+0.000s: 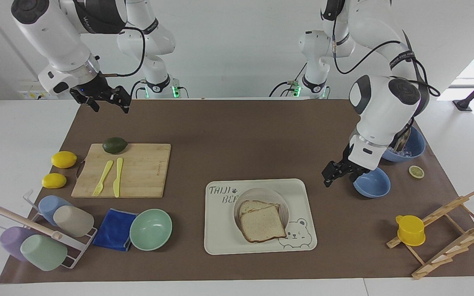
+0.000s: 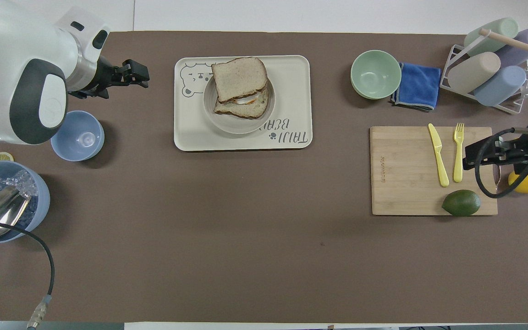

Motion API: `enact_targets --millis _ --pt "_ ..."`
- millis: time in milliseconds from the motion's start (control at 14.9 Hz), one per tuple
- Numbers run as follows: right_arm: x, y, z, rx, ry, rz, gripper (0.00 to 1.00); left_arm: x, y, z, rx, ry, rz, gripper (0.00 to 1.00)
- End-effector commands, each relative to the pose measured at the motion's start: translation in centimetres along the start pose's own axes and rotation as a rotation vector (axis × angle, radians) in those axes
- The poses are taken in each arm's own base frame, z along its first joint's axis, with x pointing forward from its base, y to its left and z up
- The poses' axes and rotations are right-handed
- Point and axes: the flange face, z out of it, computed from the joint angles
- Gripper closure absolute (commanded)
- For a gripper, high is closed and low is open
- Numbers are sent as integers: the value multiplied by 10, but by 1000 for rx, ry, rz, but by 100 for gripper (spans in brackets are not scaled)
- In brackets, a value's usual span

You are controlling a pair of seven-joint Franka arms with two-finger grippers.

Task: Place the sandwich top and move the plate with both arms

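The sandwich top (image 1: 261, 224) (image 2: 239, 78), a plain brown bread slice, lies askew on a lower slice with egg filling. The stack sits in the small round cream plate (image 1: 257, 193) (image 2: 234, 126), which stands on the bear tray (image 1: 220, 240) (image 2: 291, 96). My left gripper (image 1: 330, 177) (image 2: 138, 75) is open and empty, raised over the brown mat between the tray and a small blue bowl (image 1: 371, 183) (image 2: 77, 135). My right gripper (image 1: 106, 100) (image 2: 480, 156) is open and waits high over the cutting board's edge, toward the right arm's end.
A large blue bowl (image 1: 414, 146) (image 2: 7, 201) with ice and a scoop stands near the left arm. A wooden rack (image 1: 447, 230) holds a yellow cup. The cutting board (image 1: 138, 168) carries fork, knife and avocado. A mint bowl (image 1: 150, 229) and blue cloth lie beside the tray.
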Motion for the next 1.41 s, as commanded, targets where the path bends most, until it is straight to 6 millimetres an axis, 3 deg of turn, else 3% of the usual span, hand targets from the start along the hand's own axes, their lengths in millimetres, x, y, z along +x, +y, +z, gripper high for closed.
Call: enact_targets --millis 0,335,536,871,1072,1340 --pt "-4 2 -1 2 -6 -9 0 -16 -10 -30 60 -24 39 0" --pt "-4 2 -1 2 -6 -9 0 -50 -31 -95 73 -61 83 0" --pt "-4 2 -1 2 -6 -9 0 -74 -73 -121 84 -118 160 0" --pt "-4 2 -1 2 -6 -9 0 -107 -84 -125 90 -190 211 0" --pt "-4 2 -1 2 -6 -11 0 -113 -86 -135 87 -190 196 0" --pt "-4 2 -1 2 -6 -9 0 -104 -88 -152 75 -142 185 0"
